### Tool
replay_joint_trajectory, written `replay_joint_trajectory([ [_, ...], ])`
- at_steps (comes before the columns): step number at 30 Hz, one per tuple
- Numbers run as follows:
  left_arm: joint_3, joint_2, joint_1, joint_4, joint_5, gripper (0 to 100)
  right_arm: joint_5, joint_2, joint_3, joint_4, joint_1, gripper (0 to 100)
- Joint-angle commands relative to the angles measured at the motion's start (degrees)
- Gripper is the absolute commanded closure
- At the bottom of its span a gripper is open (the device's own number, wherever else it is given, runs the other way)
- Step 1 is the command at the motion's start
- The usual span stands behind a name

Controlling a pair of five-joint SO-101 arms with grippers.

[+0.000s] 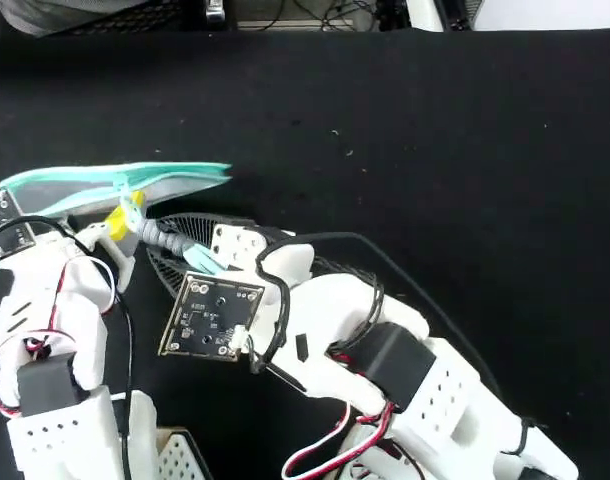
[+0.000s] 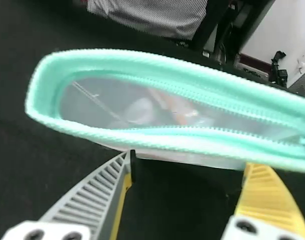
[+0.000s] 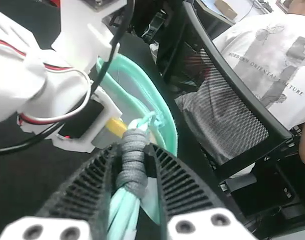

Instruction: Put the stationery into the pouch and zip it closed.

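Note:
The teal-zippered translucent pouch (image 1: pixel 105 185) hangs in the air over the left of the black table, its mouth open (image 2: pixel 167 115). White and orange items (image 2: pixel 172 107) show faintly through its side. My left gripper (image 2: pixel 187 160) is open, its grey and yellow fingers (image 2: pixel 265 195) spread just under the pouch's near edge; in the high view it (image 1: pixel 125 215) sits right against the pouch. My right gripper (image 3: pixel 132 150) is shut on the grey corded zipper pull (image 3: pixel 134 160), with teal strands trailing from it. From above, that gripper (image 1: pixel 152 238) is beside the left one, at the pouch's middle.
Both arms crowd the near side of the table (image 1: pixel 435 150); cables loop around them. The right arm's camera board (image 1: pixel 210 317) hangs over the table in front of the pouch. Beyond the table stand a mesh chair (image 3: pixel 217 110) and a seated person.

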Motion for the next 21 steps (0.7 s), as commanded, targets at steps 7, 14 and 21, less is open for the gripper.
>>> replay_joint_trajectory([
  [7, -0.22, -0.44, -1.54, -2.73, -2.37, 65, 0.35, -2.42, -6.2, 0.35, -1.49, 98.5],
  [14, 0.22, -0.53, -1.27, -2.55, -2.37, 65, 0.09, -2.51, -4.26, 4.04, -1.41, 98.3],
  [21, 0.22, -0.53, -1.1, -2.55, -2.29, 65, -21.01, -0.75, 9.01, -6.42, 18.11, 83.3],
])
